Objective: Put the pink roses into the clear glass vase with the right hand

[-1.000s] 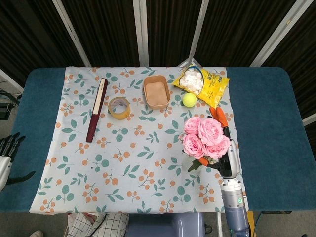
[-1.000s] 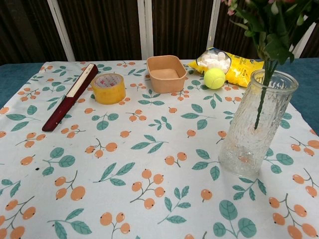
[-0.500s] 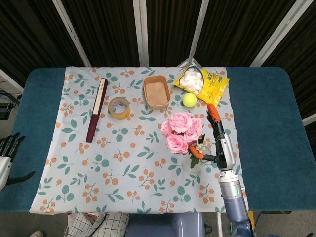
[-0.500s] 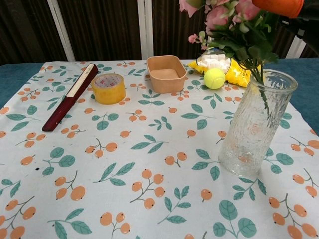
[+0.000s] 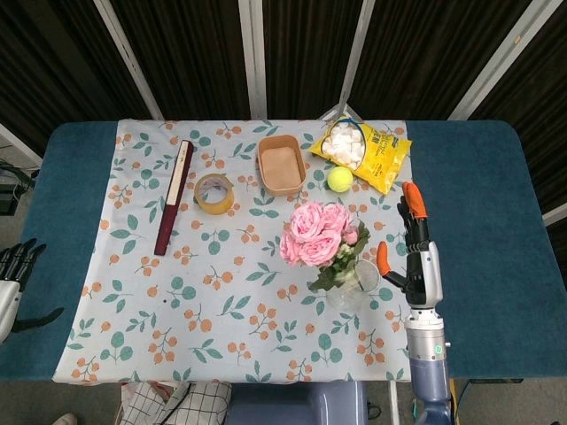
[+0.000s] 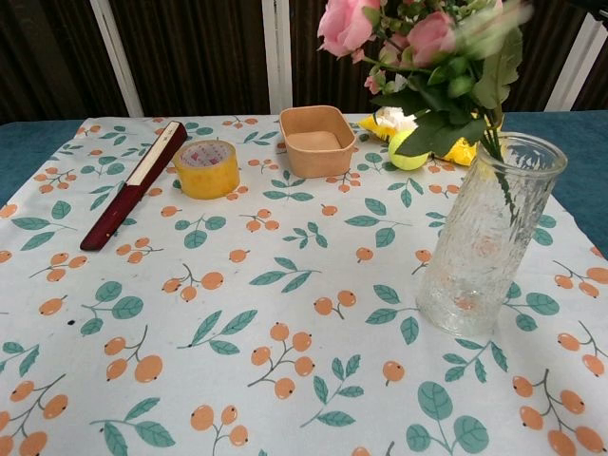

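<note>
The pink roses (image 5: 314, 234) (image 6: 399, 38) stand in the clear glass vase (image 5: 351, 285) (image 6: 486, 237), stems inside and blooms leaning to the left over its rim. My right hand (image 5: 414, 248) is to the right of the vase in the head view, fingers spread, holding nothing and apart from the flowers. It does not show in the chest view. My left hand (image 5: 12, 270) hangs at the far left edge beyond the cloth, empty with fingers apart.
On the floral cloth (image 5: 177, 292) lie a dark red closed fan (image 5: 174, 195), a tape roll (image 5: 214, 193), a tan bowl (image 5: 282, 165), a tennis ball (image 5: 339, 179) and a yellow marshmallow bag (image 5: 361, 152). Blue table (image 5: 496, 230) extends to the right.
My right hand let go of the roses and drew back to the right of the vase. The bouquet settled into the vase and tipped leftward.
</note>
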Controlling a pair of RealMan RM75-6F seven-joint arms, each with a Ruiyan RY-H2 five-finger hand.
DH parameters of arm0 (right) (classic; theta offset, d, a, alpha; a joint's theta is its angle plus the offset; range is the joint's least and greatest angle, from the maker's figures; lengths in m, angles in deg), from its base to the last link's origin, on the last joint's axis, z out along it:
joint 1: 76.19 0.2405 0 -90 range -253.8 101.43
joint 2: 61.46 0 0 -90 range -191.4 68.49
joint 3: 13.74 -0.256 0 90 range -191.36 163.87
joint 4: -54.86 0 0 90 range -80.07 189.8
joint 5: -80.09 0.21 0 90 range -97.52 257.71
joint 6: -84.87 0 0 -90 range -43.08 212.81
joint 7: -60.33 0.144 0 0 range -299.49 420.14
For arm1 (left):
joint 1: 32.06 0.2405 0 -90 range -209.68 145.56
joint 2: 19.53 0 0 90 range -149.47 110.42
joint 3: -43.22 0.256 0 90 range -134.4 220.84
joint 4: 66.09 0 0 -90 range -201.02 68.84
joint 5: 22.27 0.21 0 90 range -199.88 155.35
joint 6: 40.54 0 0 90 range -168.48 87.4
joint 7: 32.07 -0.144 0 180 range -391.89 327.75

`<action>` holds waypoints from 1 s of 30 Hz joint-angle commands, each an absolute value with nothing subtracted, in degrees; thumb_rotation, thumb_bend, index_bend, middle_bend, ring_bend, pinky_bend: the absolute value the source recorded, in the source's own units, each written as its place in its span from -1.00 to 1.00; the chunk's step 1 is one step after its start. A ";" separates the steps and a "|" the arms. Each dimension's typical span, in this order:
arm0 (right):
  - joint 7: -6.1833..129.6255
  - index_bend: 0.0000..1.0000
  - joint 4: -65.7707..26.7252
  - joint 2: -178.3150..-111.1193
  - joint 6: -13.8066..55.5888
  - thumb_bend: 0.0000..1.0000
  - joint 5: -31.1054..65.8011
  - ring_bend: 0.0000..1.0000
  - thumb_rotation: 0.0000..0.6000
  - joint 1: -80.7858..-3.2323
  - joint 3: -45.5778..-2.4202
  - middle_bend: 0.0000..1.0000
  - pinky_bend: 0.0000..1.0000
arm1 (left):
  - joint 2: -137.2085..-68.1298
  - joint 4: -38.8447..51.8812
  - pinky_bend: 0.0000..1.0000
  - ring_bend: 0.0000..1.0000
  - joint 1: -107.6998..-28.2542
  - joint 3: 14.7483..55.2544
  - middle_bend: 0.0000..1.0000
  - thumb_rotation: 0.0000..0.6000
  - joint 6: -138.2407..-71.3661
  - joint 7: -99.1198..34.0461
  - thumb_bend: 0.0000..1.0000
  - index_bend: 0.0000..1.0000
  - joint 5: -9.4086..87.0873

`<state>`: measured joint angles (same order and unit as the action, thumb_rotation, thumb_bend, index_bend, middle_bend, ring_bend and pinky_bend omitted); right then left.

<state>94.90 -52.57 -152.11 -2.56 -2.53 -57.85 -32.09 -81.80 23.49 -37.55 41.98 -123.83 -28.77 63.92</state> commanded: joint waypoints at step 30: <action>71.46 -1.00 -41.66 -127.80 5.55 0.06 1.33 -1.00 1.00 -63.96 -28.37 -1.00 -1.00 | -82.25 23.19 -1.00 -1.00 -37.01 40.22 -1.00 1.00 -125.76 -32.18 -1.00 -1.00 61.65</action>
<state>74.15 -43.37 -127.79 6.65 3.11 -62.79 -30.43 -82.12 23.40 -37.11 40.50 -125.42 -31.77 61.95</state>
